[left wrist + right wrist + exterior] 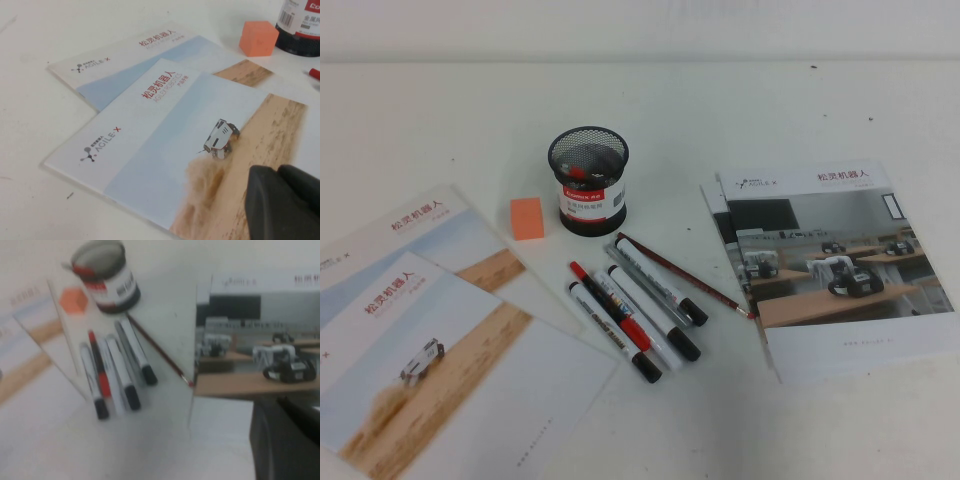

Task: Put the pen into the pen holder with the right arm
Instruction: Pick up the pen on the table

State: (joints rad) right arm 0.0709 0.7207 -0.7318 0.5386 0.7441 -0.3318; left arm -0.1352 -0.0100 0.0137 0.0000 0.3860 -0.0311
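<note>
Hovering above the table on its own side, the right gripper (287, 440) shows only as a dark blur at the corner of its wrist view, over the brochure (840, 265) with the office photo; whether it is spread or pressed together I cannot tell. It holds nothing that I can see, so the pick looks not yet begun. From there its camera looks down on the pens, which probably suits a reach toward them. The left gripper (285, 200) sits low over the desert brochures (430, 350) on the other side, state likewise unclear, likely parked out of the way.

Several markers lie side by side in a loose fan just in front of the holder (588, 180). The pen (654, 313), white-barrelled with its black cap toward the robot, lies among them, between a red marker (612, 308) and a silver pen (655, 283). A red pencil (685, 276) lies just beyond. An orange block (527, 217) sits beside the holder, which stands upright, mouth open.
</note>
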